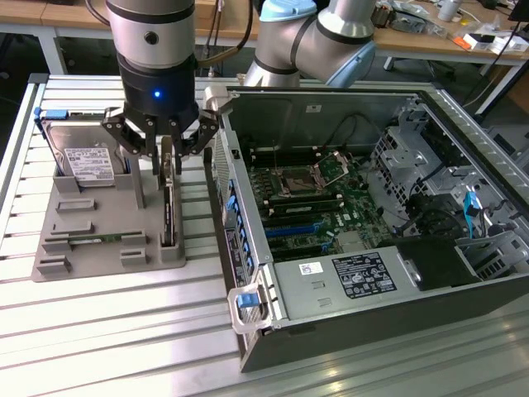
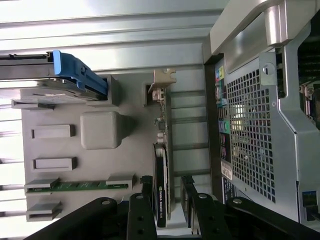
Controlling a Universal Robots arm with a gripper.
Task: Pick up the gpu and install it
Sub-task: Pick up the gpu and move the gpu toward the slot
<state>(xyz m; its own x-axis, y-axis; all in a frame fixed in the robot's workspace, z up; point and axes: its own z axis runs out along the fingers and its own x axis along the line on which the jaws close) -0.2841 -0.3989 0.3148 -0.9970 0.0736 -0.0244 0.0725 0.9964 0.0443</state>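
The gpu (image 1: 168, 207) stands on edge in a slot of the grey holder tray (image 1: 107, 248), its silver bracket end toward the back. My gripper (image 1: 165, 147) hangs directly over the black body, open, with a finger on each side of the card. In the wrist view the gpu (image 2: 162, 165) shows a black face and a green board edge. It runs between my two fingertips (image 2: 145, 186), and the gripper (image 2: 165, 192) straddles it with a gap on each side. The open computer case (image 1: 355, 223) lies at the exterior view's right, its motherboard slots exposed.
A silver hard drive (image 1: 83, 157) with a white label and blue tab leans in the tray's back corner. A narrow green memory stick (image 2: 75, 186) lies in another tray slot. The case's perforated rear wall (image 2: 255, 125) stands close beside the tray. Everything rests on a ribbed metal table (image 1: 124, 331).
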